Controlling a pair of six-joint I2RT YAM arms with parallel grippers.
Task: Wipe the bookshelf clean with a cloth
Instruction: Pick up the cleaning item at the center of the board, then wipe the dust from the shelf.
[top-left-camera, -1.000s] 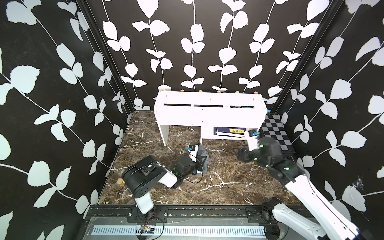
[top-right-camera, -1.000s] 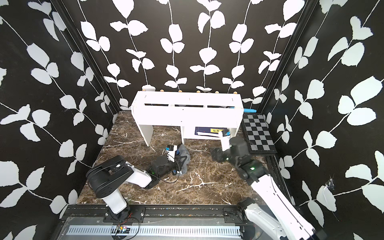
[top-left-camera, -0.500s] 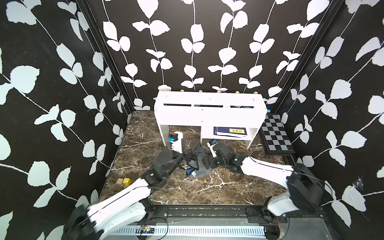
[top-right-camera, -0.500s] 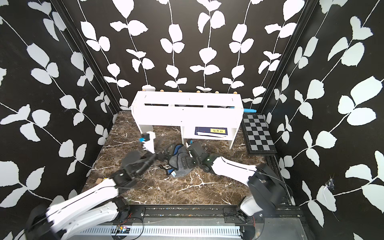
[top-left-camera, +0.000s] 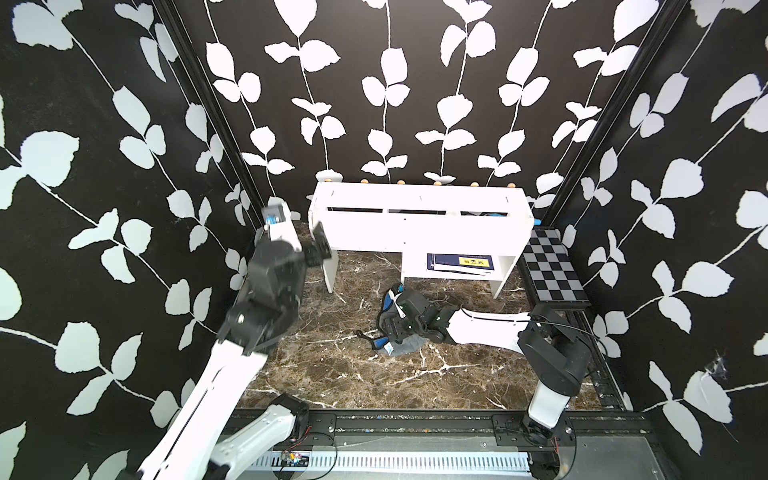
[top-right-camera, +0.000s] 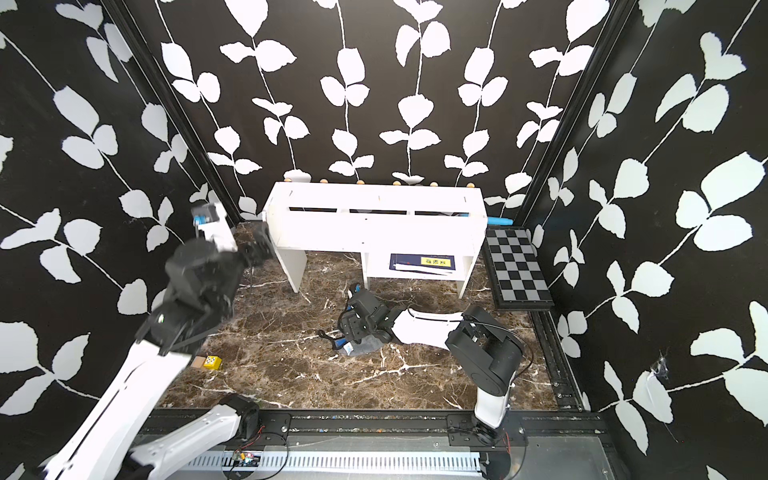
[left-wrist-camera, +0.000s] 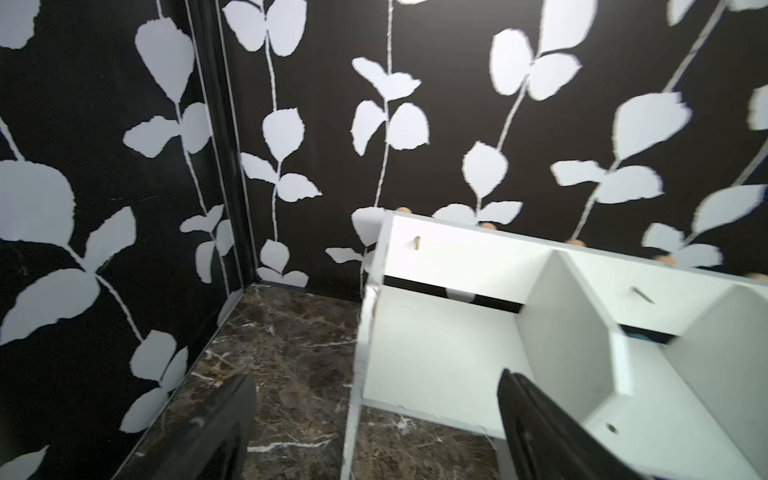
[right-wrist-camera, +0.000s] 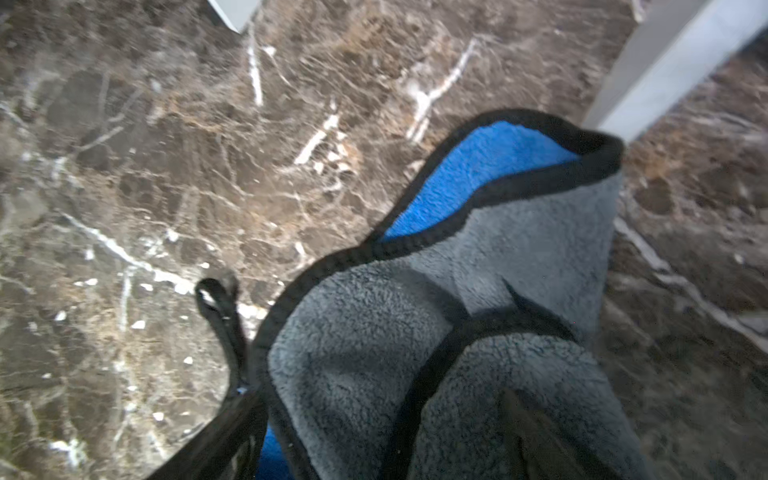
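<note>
The white bookshelf (top-left-camera: 419, 228) (top-right-camera: 374, 232) stands against the back wall. My left gripper (top-left-camera: 320, 245) (top-right-camera: 259, 245) hovers open at its left end. In the left wrist view the bookshelf's (left-wrist-camera: 457, 257) side panel edge runs between the spread fingers of the gripper (left-wrist-camera: 374, 386), which hold nothing. The cloth (top-left-camera: 405, 348) (top-right-camera: 365, 347), grey with a blue underside, black edging and a black loop cord, lies bunched on the marble floor in front of the shelf. My right gripper (top-left-camera: 390, 320) (top-right-camera: 353, 320) rests low on it. In the right wrist view the cloth (right-wrist-camera: 415, 332) fills the wide gap of that gripper (right-wrist-camera: 374, 415).
A black-and-white checkered board (top-left-camera: 552, 274) (top-right-camera: 519, 270) lies by the shelf's right leg. A dark blue book (top-left-camera: 461, 262) with a yellow label sits in the shelf's lower right bay. A small yellow block (top-right-camera: 212, 362) is on the floor near the left wall. Leaf-patterned walls close three sides.
My left arm has left the cloth and risen to the bookshelf's left end, its jaws now wide. My right arm came down from the shelf's right leg onto the cloth and stays there.
</note>
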